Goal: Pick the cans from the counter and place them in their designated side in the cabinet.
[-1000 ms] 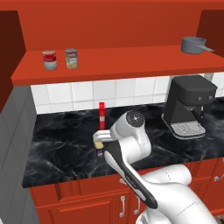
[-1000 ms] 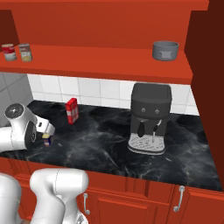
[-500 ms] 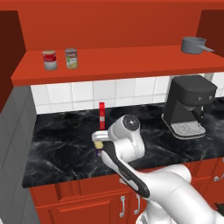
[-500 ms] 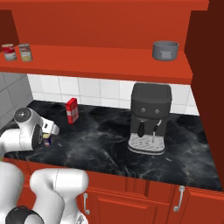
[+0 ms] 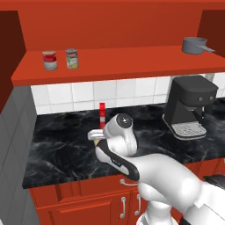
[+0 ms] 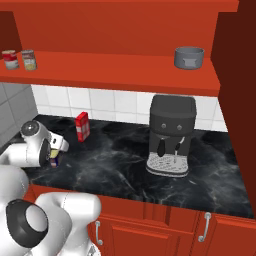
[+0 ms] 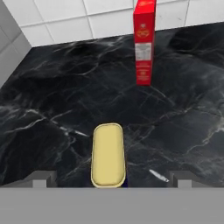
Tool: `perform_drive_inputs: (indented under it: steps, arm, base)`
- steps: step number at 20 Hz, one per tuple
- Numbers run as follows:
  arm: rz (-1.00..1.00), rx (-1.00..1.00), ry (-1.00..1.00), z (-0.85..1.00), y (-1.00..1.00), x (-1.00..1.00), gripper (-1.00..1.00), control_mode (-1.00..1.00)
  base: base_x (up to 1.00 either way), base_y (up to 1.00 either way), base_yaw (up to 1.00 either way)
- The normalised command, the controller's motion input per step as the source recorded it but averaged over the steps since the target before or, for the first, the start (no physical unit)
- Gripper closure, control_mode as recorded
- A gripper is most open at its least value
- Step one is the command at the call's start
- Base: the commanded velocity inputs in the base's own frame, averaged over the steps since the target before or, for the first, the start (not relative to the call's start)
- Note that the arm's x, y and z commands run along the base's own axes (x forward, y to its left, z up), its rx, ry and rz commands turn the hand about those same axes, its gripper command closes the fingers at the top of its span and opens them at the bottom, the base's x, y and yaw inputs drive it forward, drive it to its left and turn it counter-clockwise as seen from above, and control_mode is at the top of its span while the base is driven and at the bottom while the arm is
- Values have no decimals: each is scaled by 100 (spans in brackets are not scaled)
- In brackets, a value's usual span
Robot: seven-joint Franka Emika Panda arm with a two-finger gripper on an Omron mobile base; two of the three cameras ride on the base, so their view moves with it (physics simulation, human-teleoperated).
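No lettering can be read anywhere. The tall red box [image 7: 144, 41] standing on the tabletop [image 7: 65, 100] carries a small round emblem near its top and a pale label panel with tiny print below it, both too blurred to make out. On the shelf [image 5: 123, 66], the red-and-white can [image 5: 49, 60] and the can with the yellow-green label [image 5: 71, 58] show bands of colour, no legible words. The rectangular tin [image 7: 108, 154] shows a plain yellow top
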Motion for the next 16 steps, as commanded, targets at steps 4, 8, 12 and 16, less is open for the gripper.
perform_drive_inputs:
  steps: [4, 8, 12, 16]
  arm:
    - [0, -3, 10, 0, 14, 22, -100, -100]
    - [0, -3, 8, 0, 1, 10, -100, -100]
    - [0, -4, 3, 0, 0, 3, -100, -100]
    - [0, -4, 1, -7, 1, 1, -100, -100]
  base:
    - [0, 0, 0]
    - [0, 0, 0]
    - [0, 0, 0]
    - [0, 0, 0]
